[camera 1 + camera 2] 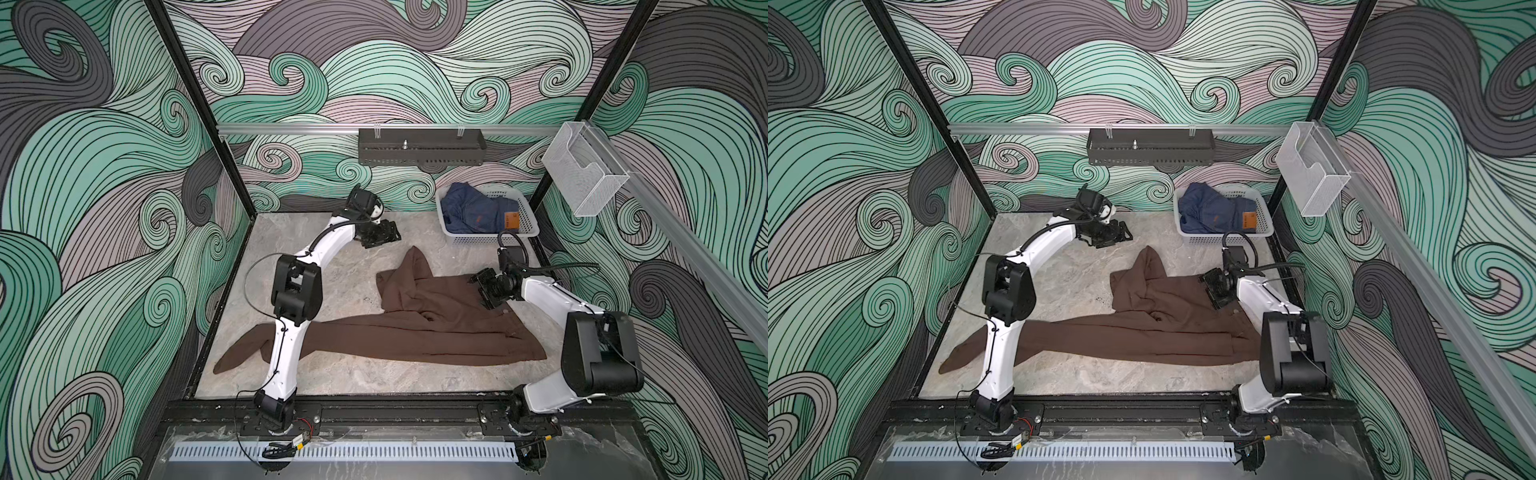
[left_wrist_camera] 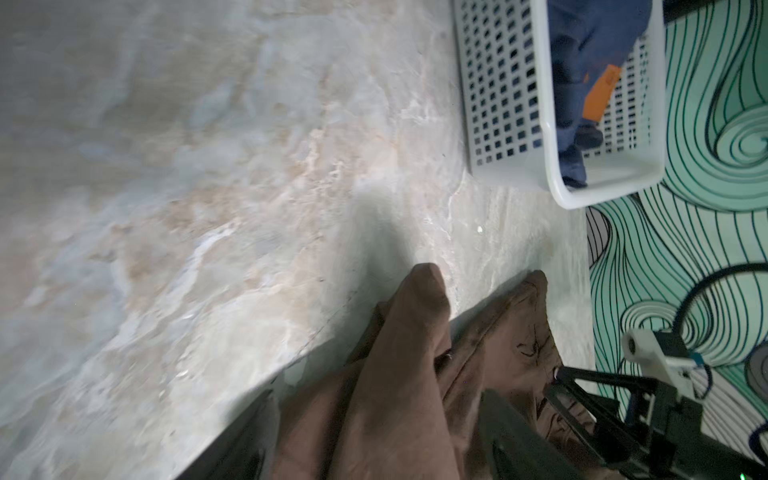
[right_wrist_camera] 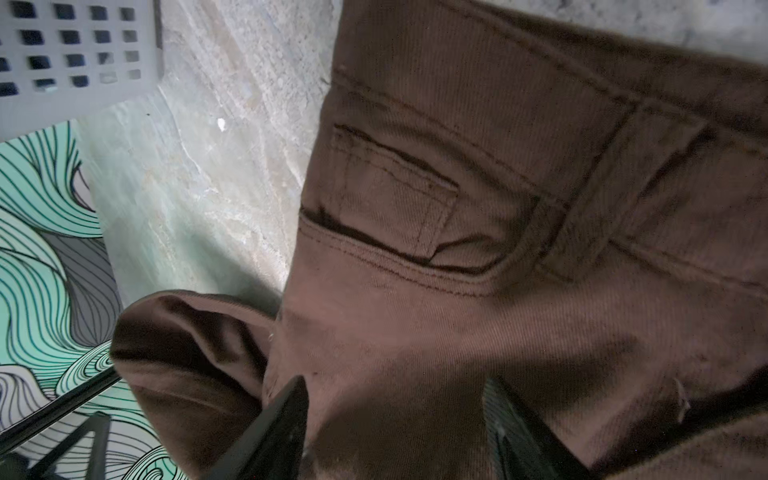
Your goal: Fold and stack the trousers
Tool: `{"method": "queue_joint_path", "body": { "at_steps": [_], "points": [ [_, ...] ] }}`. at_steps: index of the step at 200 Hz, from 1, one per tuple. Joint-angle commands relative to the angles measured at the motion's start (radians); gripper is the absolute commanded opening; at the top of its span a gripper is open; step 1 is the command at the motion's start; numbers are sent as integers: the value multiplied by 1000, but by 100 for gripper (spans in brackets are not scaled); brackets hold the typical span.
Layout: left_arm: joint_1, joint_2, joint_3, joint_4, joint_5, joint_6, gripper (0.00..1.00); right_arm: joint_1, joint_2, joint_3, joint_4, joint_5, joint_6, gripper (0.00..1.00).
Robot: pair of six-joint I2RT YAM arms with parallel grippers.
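The brown trousers (image 1: 415,332) lie spread across the marble table, legs running left and the waist end fairly flat at the right; in both top views one leg end reaches the table's left edge (image 1: 955,361). My right gripper (image 1: 482,291) hovers low over the waist part, open, its fingers straddling flat fabric near a pocket (image 3: 395,199), as the right wrist view (image 3: 395,380) shows. My left gripper (image 1: 382,237) stands open near the table's back, apart from the trousers (image 2: 399,374), nothing between its fingers (image 2: 380,395).
A white basket (image 1: 528,216) holding blue jeans (image 1: 469,208) sits at the back right. A black tray (image 1: 422,151) hangs on the back rail and a clear holder (image 1: 586,174) on the right rail. My left arm (image 1: 286,345) crosses over a trouser leg.
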Motion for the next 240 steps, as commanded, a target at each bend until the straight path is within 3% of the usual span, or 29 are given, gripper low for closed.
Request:
{"method": "queue_joint_path", "body": {
  "at_steps": [1, 51, 101, 120, 146, 168, 191, 219, 240],
  "points": [
    [-35, 88, 155, -119, 64, 79, 79, -1, 43, 37, 21, 29, -25, 68],
    [-55, 240, 314, -170, 32, 104, 72, -27, 145, 89, 22, 45, -54, 62],
    [-95, 306, 325, -148, 48, 87, 70, -64, 165, 69, 17, 54, -82, 61],
    [-102, 326, 345, -156, 31, 75, 57, -84, 169, 64, 13, 50, -96, 60],
    [-101, 305, 337, -169, -57, 83, 19, -106, 175, 53, 4, 53, -108, 59],
    [-88, 205, 307, -186, -160, 89, 0, -122, 176, 38, -5, 75, -110, 59],
    [-58, 4, 170, -143, -306, 69, 0, -124, 181, 36, -29, 122, -108, 57],
    [-20, -327, -180, 75, -543, 84, 0, -124, 189, 35, -54, 174, -103, 54],
    [30, -507, -351, 167, -620, 103, 0, -125, 183, 26, -67, 214, -95, 52]
  ]
}}
